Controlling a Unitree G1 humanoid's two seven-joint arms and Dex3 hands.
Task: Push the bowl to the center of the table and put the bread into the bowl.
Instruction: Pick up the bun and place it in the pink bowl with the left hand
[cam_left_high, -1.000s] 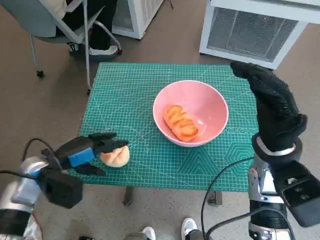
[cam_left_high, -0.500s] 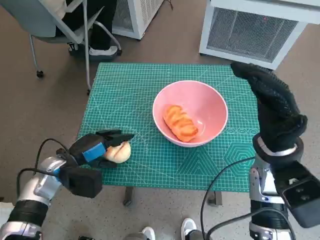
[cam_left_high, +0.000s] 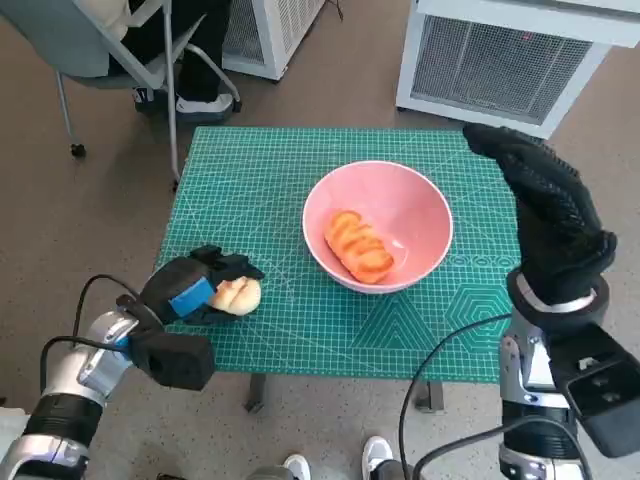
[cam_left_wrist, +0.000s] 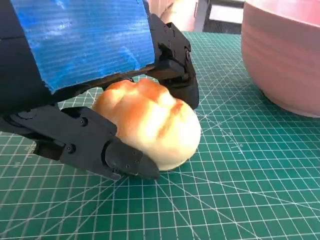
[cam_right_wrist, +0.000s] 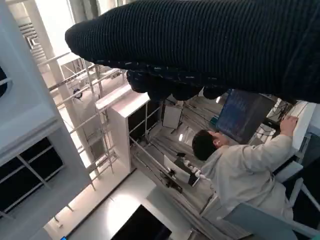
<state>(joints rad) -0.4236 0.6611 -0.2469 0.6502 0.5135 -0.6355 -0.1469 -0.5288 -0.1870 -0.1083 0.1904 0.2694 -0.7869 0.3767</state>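
A pink bowl (cam_left_high: 420, 215) stands near the middle of the green mat, with an orange-glazed bread (cam_left_high: 359, 246) lying in it. A pale round bread roll (cam_left_high: 240, 294) lies on the mat by the front left corner. My left hand (cam_left_high: 195, 288) wraps around it, black fingers (cam_left_wrist: 125, 160) on both sides of the roll (cam_left_wrist: 152, 122), which still rests on the mat. The bowl's wall (cam_left_wrist: 282, 55) rises just beyond. My right hand (cam_left_high: 545, 205) is raised at the table's right edge, fingers straight and holding nothing; the glove (cam_right_wrist: 210, 45) spans the right wrist view.
The green cutting mat (cam_left_high: 260, 190) covers the small table. A chair and a person's feet (cam_left_high: 195, 100) are at the back left, white cabinets (cam_left_high: 500, 60) behind the table. A seated person (cam_right_wrist: 240, 170) appears in the right wrist view.
My left hand has slid forward onto the roll and closed its fingers around it. The roll has shifted slightly back; the bowl and right hand have stayed in place.
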